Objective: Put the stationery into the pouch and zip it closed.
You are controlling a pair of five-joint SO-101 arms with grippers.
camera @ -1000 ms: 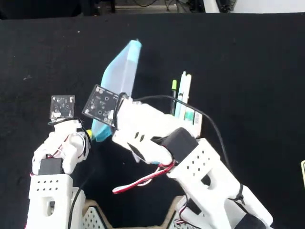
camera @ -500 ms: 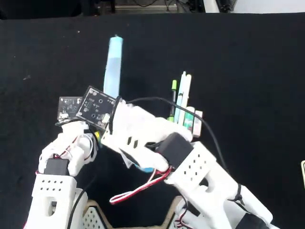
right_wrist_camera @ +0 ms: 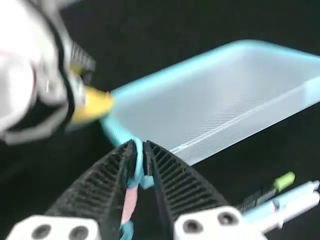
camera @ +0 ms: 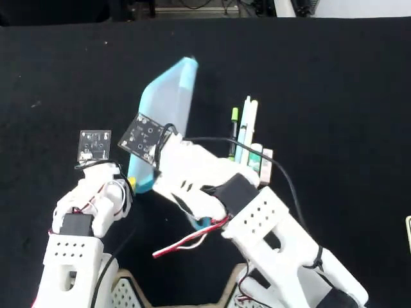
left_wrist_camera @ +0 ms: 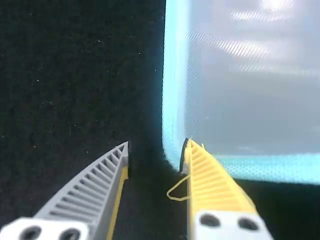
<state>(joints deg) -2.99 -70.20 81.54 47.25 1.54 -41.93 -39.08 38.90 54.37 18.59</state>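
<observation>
A translucent light-blue pouch [camera: 166, 106] is lifted off the black table and tilts away toward the far side. My right gripper [right_wrist_camera: 139, 145] is shut on the pouch's blue edge [right_wrist_camera: 137, 167] at its near corner. My left gripper [left_wrist_camera: 155, 150] is open just beside that corner. Its yellow finger [left_wrist_camera: 207, 172] touches the pouch's rim [left_wrist_camera: 174, 90] and nothing lies between its fingers. That yellow finger [right_wrist_camera: 92, 102] also shows in the right wrist view. The stationery, several pens [camera: 244, 128] and a small eraser-like piece [camera: 261, 159], lies on the table right of the pouch.
The right arm [camera: 257, 218] crosses from the near right over toward the left arm [camera: 83, 212], and the two stand close together. A pale object [camera: 408, 232] pokes in at the right edge. Black table cloth [camera: 334, 96] stretches far and right.
The pouch swung: half a second ago it stood edge-on pointing far, now its broad side tilts to the right again. The left arm shifted slightly right since a second ago.
</observation>
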